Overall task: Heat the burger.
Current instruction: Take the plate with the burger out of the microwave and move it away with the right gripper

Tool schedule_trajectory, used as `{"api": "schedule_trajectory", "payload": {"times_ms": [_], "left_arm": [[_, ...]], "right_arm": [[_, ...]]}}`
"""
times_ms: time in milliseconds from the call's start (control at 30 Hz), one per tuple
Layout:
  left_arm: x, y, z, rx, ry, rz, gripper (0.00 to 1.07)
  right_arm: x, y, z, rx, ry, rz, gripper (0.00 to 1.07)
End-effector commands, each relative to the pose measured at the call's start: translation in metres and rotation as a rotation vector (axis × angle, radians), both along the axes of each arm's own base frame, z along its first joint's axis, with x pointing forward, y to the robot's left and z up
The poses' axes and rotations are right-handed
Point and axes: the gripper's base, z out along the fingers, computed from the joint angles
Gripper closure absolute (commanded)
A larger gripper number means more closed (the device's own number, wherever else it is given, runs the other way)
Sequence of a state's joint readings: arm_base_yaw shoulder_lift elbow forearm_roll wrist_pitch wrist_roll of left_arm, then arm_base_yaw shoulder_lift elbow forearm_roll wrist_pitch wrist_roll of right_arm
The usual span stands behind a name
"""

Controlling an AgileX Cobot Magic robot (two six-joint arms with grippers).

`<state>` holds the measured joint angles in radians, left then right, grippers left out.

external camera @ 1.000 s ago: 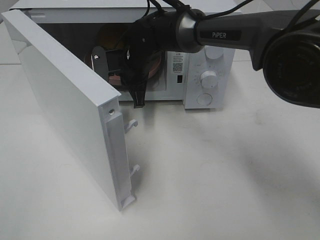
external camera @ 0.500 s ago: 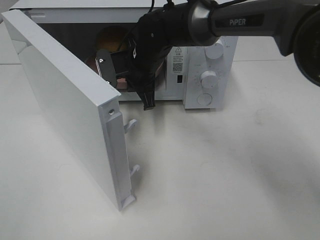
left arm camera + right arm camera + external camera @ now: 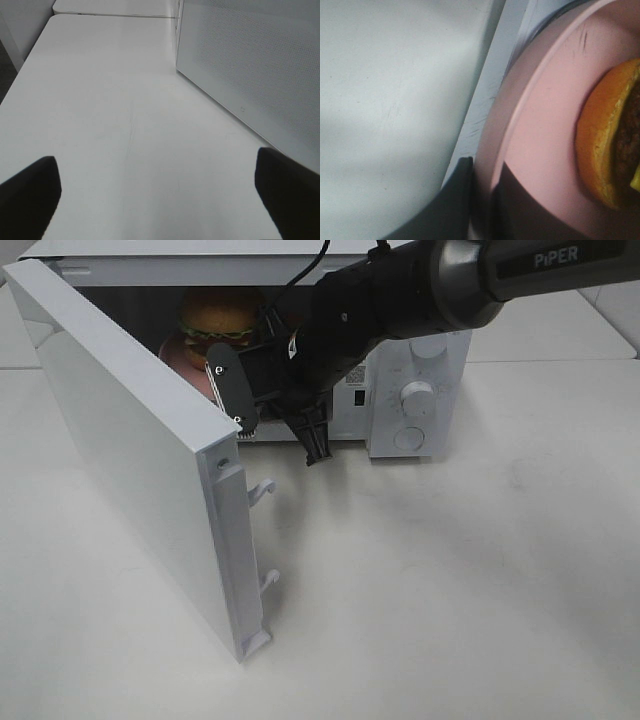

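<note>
burger (image 3: pixel 218 315) inside microwave (image 3: pixel 410 390), jaws pinching plate (image 3: pixel 540 125) rim

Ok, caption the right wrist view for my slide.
Right gripper pinching the pink plate's rim, burger on it.

Burger (image 3: pixel 218 315) inside microwave (image 3: pixel 420 390): top of the bun hidden behind the microwave's top edge; right wrist view cuts it at the frame edge. Pink plate (image 3: pixel 540 125) mostly covered, its rim blurred. Left gripper (image 3: pixel 160 190): only two dark finger ends show, cut off by the frame.
</note>
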<state>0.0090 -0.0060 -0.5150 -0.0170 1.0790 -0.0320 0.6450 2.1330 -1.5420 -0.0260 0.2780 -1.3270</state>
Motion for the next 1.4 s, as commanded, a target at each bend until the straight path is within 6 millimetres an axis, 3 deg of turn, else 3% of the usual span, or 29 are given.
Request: {"api": "schedule_trajectory", "payload": {"times_ms": [33, 633, 1033, 1400], "left_arm": [[-0.002, 0.0, 0.001, 0.003, -0.021, 0.003, 0.09], [-0.002, 0.0, 0.001, 0.003, -0.021, 0.003, 0.09], [-0.002, 0.0, 0.001, 0.003, -0.021, 0.003, 0.09], [-0.002, 0.0, 0.001, 0.003, -0.021, 0.003, 0.09]], "right_arm": [[0.0, -0.002, 0.022, 0.044, -0.104, 0.023, 1.07], [-0.042, -0.032, 0.021, -0.009, -0.102, 0.088, 1.07], [-0.05, -0.053, 0.028, -0.023, -0.095, 0.078, 1.07], [-0.074, -0.07, 0.035, -0.025, -0.091, 0.075, 1.07]]}}
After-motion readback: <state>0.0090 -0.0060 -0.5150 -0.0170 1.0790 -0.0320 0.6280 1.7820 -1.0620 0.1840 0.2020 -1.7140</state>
